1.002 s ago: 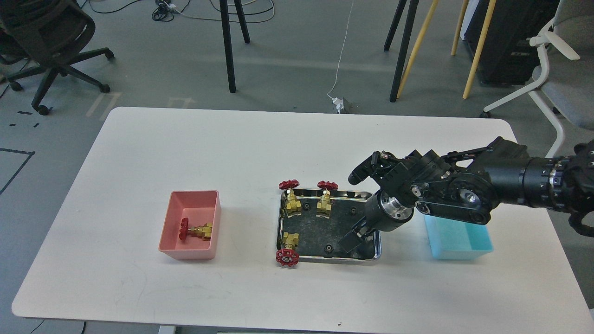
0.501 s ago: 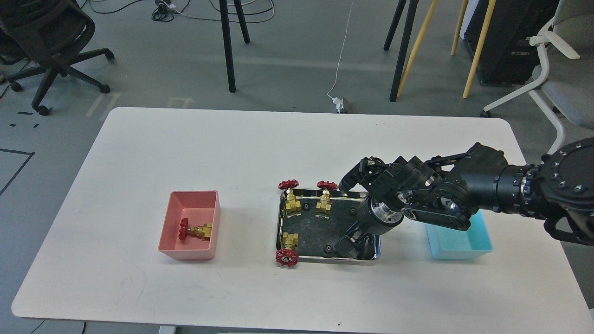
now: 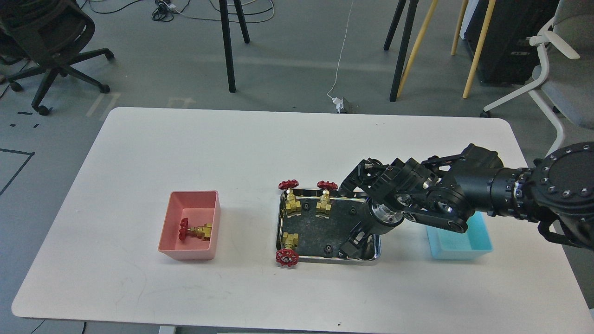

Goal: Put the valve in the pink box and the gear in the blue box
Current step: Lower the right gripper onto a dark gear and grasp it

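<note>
A shiny steel tray point(image 3: 280, 218) in the middle of the table holds three brass valves with red handwheels: one point(image 3: 292, 199) at the back left, one point(image 3: 324, 200) beside it, one point(image 3: 287, 248) at the front left. Small black gears lie in it, for example near the front point(image 3: 328, 249) and at the back point(image 3: 306, 206). A fourth valve point(image 3: 196, 230) lies in the pink box point(image 3: 169, 222) on the left. The blue box point(image 3: 464, 246) stands right of the tray, partly hidden by my right arm. My right gripper point(image 3: 352, 245) reaches down into the tray's front right corner; its dark fingers cannot be told apart. My left arm is out of view.
The white table's edge point(image 3: 278, 320) runs close along the front. My right arm point(image 3: 464, 195) comes in from the right over the blue box. Chairs and stand legs are on the floor behind the table.
My right gripper, already over the tray's front right corner, has gone a little lower. The valves, gears and boxes have not moved.
</note>
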Controlling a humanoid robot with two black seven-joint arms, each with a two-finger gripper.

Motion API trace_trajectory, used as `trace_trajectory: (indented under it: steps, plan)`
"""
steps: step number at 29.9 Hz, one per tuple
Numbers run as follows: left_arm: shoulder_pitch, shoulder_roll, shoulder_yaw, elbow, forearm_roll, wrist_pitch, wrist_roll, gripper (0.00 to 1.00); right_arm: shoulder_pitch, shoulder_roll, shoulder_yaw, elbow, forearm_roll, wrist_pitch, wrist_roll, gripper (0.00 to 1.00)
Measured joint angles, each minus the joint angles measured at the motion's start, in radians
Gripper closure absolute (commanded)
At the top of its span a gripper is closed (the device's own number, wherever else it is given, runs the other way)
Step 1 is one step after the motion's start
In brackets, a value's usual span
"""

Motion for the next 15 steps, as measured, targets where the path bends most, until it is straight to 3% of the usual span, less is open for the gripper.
trace_trajectory:
  steps: [9,15]
  plan:
    - [-0.004,0.001,0.000,0.000,0.000,0.001,0.000,0.02,-0.001,0.006,0.000,-0.001,-0.014,0.000,-0.002,0.48]
    - [-0.004,0.002,0.001,0.001,0.000,0.002,0.000,0.02,0.001,0.008,0.000,0.002,-0.030,0.000,-0.003,0.55]
